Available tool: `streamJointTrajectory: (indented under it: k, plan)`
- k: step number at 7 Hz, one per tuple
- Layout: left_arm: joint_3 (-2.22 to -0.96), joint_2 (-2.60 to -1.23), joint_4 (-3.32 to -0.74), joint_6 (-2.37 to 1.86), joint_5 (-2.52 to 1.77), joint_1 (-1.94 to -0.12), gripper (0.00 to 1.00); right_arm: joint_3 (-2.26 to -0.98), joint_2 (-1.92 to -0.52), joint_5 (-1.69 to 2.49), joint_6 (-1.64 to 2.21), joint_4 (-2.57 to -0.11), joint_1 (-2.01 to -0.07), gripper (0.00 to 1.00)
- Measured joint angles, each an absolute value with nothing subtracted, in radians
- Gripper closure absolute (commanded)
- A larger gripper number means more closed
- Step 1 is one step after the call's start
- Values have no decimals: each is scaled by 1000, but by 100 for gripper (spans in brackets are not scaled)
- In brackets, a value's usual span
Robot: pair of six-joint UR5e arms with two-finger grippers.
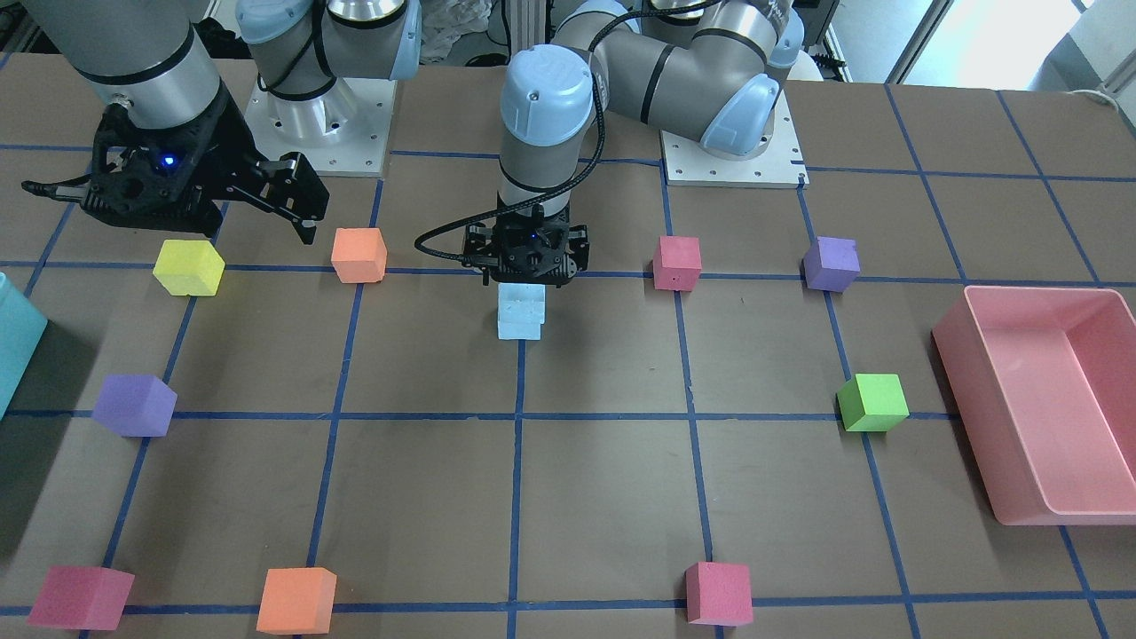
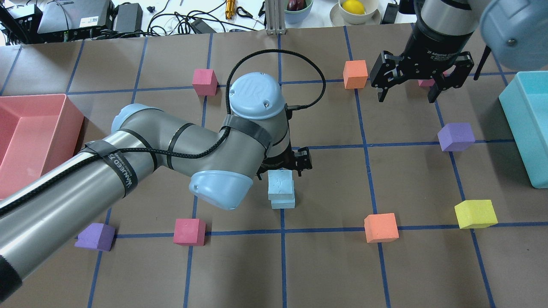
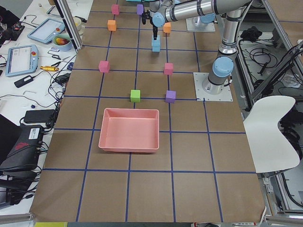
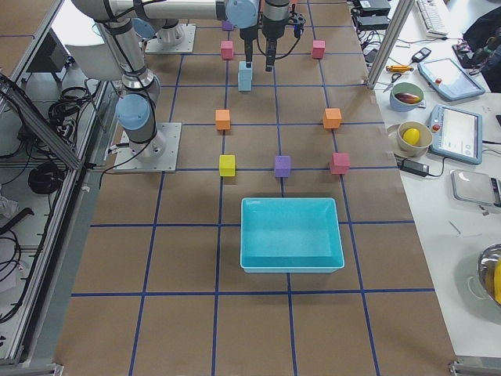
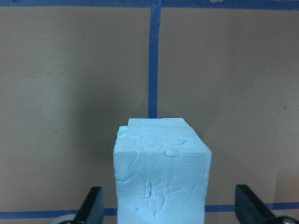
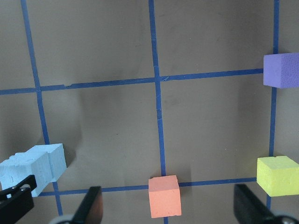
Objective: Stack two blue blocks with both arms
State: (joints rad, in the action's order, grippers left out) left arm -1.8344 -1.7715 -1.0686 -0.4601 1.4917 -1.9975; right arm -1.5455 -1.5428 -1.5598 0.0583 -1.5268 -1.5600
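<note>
1. On my left wrist feed, the left gripper has its jaws spread wide, with one black finger on each side of the upper blue block. I see a clear gap on both sides, so the fingers touch nothing.
2. The right gripper also has its jaws wide apart and holds nothing. It hangs above the table, well apart from the pink bin, toward the table's far end from it.
3. The two blue blocks stand as a stack, the upper one resting on the lower blue block. The upper one sits slightly off square, so a thin ledge of the lower one shows. The stack is well apart from the pink bin, toward the middle of the table, on a blue tape line.
4. Both blocks are pale sky-blue foam cubes. Their faces look chalky and carry fine cracks, plainest on the upper block in the left wrist feed.
5. My count from the front-facing view:
   - two blue blocks
   - three pink cubes
   - two orange cubes
   - two purple cubes
   - one yellow cube
   - one green cube, the cube nearest the pink bin
6. There are two bins: the pink bin and a teal bin, which sits at the opposite end of the table from the pink one.
</note>
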Motion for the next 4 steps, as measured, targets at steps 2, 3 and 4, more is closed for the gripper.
streamJointTrajectory:
  k: [2,3,4]
  plan:
    - [-1807,-1694,-1136,-275,1494,-1871,0,-1545,-1543,-1559,58,-1527,-1561,0]
    - [-1782,-1647,-1205,-150,1498,-1781,0,-1545,-1543,-1558,58,-1528,-1562,0]
    - [-1740,-1606,-1281,-57,1500,-1693,0,-1546,-1543,-1558,58,-1528,-1562,0]
